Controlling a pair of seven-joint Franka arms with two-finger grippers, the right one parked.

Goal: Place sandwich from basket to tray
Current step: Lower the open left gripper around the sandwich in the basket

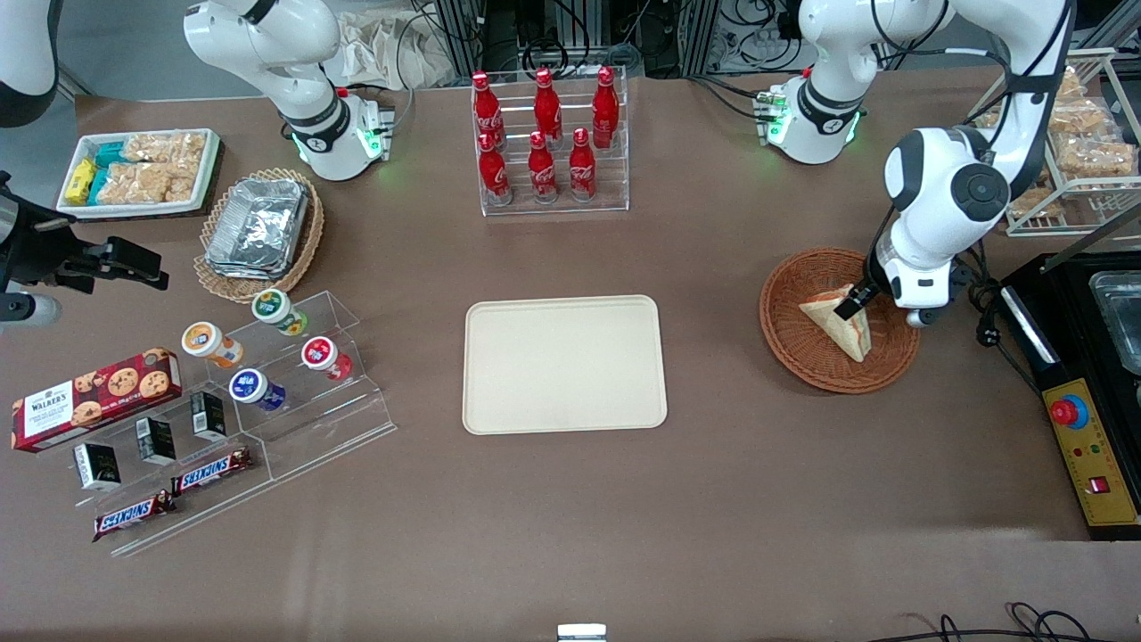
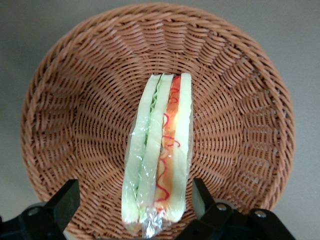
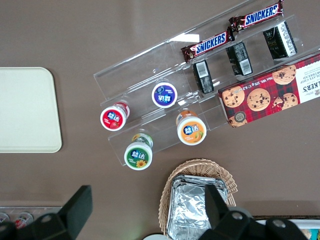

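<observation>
The sandwich [image 1: 840, 325], a plastic-wrapped white bread wedge with a red and green filling stripe, lies in the reddish-brown wicker basket [image 1: 789, 348] toward the working arm's end of the table. My left gripper [image 1: 849, 306] is above the basket, open, one finger on each side of the sandwich's end. In the left wrist view the sandwich [image 2: 160, 150] stands on edge between my fingers [image 2: 66, 202], in the basket [image 2: 65, 110]; both fingers are apart from the bread. The cream-beige tray [image 1: 564, 364] lies empty mid-table and shows in the right wrist view [image 3: 25, 110].
A rack of red cola bottles [image 1: 544, 143] stands farther from the camera than the tray. A black machine with a yellow control box [image 1: 1092, 455] and a wire rack of snack bags [image 1: 1079, 143] flank the basket. An acrylic snack stand [image 1: 232, 401], foil-tray basket [image 1: 258, 232] and white snack tray [image 1: 138, 169] sit toward the parked arm's end.
</observation>
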